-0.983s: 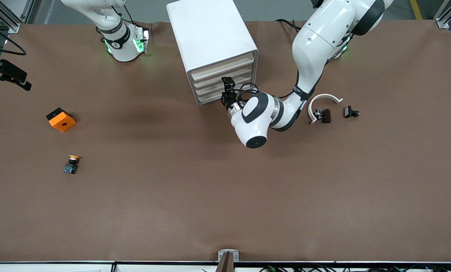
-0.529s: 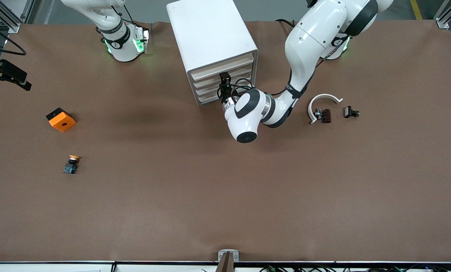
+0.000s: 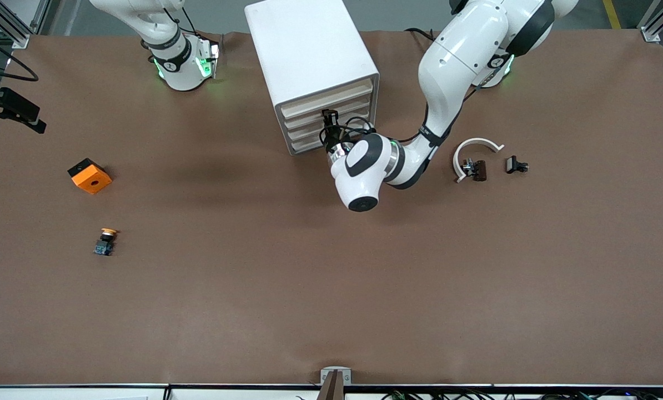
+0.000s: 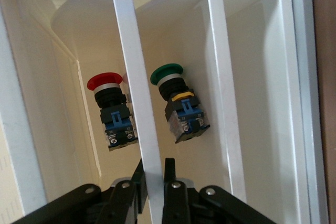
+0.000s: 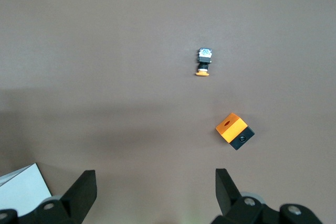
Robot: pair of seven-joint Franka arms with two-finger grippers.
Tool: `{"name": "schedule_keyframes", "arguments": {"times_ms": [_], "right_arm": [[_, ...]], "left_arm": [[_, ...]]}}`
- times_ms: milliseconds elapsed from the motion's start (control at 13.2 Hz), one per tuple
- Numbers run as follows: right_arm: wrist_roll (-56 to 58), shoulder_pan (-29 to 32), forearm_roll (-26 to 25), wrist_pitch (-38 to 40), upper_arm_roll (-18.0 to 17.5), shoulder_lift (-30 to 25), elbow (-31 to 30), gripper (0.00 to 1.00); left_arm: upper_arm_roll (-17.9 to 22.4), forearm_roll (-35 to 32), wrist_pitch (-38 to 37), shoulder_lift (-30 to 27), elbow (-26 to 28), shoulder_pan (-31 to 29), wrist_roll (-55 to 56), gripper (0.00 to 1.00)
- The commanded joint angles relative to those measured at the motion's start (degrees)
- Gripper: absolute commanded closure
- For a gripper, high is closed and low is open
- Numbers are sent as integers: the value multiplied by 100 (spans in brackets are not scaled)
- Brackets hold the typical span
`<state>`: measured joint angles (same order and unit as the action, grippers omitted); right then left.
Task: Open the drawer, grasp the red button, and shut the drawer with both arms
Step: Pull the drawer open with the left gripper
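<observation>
Drawer fronts (image 3: 331, 119) show cream in the front view, stacked four high in the white cabinet (image 3: 309, 50) that stands between the two arm bases. The left end effector (image 3: 328, 118) sits against those fronts, while the right arm waits near its base. An orange cube (image 3: 90, 176) and an orange-capped button (image 3: 105, 241) lie toward the right arm's end of the surface.

In the left wrist view, the left end effector (image 4: 153, 174) is pinched shut on a thin white drawer edge (image 4: 137, 103). The red-capped button (image 4: 112, 111) lies in the tray beside it; a green-capped button (image 4: 180, 104) lies in the adjoining one. The drawer looks light and stiff, best held by that lip. The button seems small and hard, with a slick cap, so its squarer body is probably the surer hold.

In the right wrist view, the right end effector (image 5: 155, 187) is spread wide over bare surface.
</observation>
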<state>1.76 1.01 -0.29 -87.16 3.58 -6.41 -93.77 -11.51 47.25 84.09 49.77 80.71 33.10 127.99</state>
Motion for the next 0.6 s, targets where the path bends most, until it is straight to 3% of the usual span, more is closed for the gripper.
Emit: {"name": "schedule_keyframes", "arguments": {"times_ms": [0,529], "right_arm": [[-18,22,-50,-3,-24,-141,-115,0],[17,22,-50,6,-24,-63,-36,0]], "left_arm": [[183,-75,72,77,-125,-40,-187,100],[1018,-75,72,50,-503,-49,-784,100]]}}
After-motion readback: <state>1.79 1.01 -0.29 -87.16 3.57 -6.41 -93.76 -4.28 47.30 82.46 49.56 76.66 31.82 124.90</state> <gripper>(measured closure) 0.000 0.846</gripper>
